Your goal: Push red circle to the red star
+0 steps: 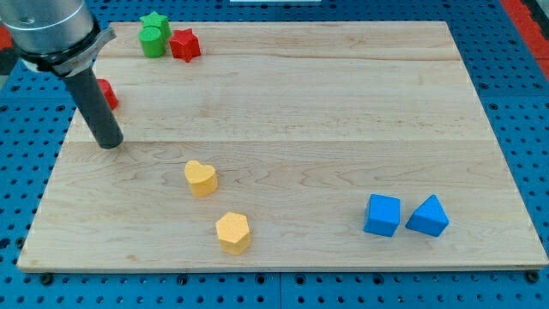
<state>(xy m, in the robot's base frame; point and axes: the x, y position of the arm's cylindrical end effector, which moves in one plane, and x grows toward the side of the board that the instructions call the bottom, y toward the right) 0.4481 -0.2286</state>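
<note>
Rod, dark and straight, descending from grey arm housing at upper left of frame; my tip resting on bench near left edge. No fingers on this rig, so nothing released, clenched or grasped. Red circle at upper left, largely hidden behind rod, only its right side showing; shape not clearly readable. Tip placed just below and slightly right of that block in the picture; contact between the two cannot be told. Red star near top edge, upper left of frame, well apart from red circle, up and to the right of it. Green star and green round block touching red star on its left side, the pair standing between red circle and red star. Yellow heart left of centre, below tip; yellow hexagon just beneath it toward lower edge. Blue cube and blue triangular block side by side at lower right, far from everything else. Bench of pale wooden planks with visible grain, lying on blue perforated base seen along all margins.
</note>
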